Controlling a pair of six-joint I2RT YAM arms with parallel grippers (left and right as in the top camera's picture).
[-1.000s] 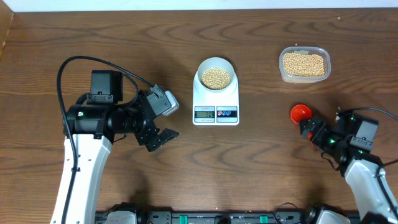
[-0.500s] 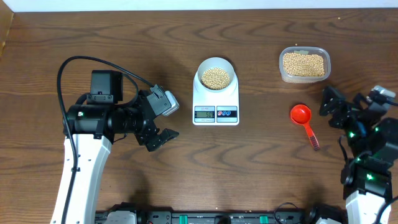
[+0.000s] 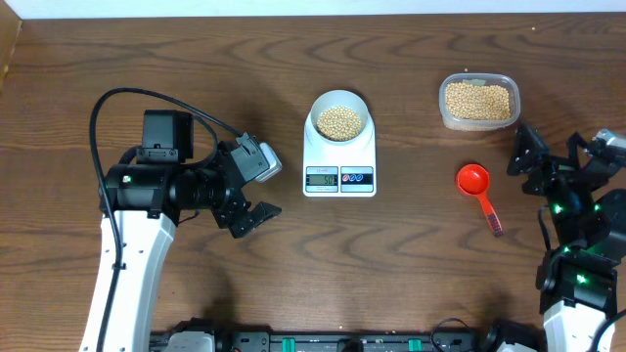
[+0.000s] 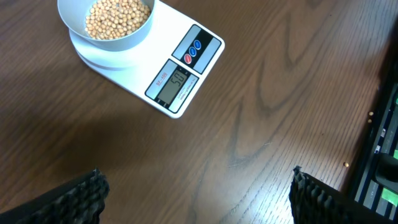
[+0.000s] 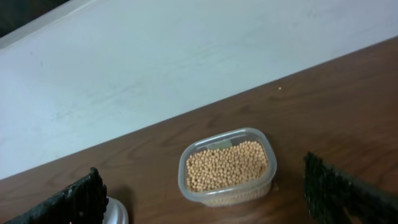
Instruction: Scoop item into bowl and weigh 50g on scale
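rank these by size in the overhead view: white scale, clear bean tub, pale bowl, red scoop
1. flat white rectangular scale
2. clear plastic tub
3. small pale round bowl
4. red plastic scoop

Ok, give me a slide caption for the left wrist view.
Bowl of beans sitting on the white scale on the wooden table, framed by the open left end effector.

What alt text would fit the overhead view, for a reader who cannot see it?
A pale bowl of tan beans sits on a white kitchen scale in the middle of a brown wooden table. To its right lie a clear tub of the same beans and a red scoop. The left gripper and right gripper are open and empty.
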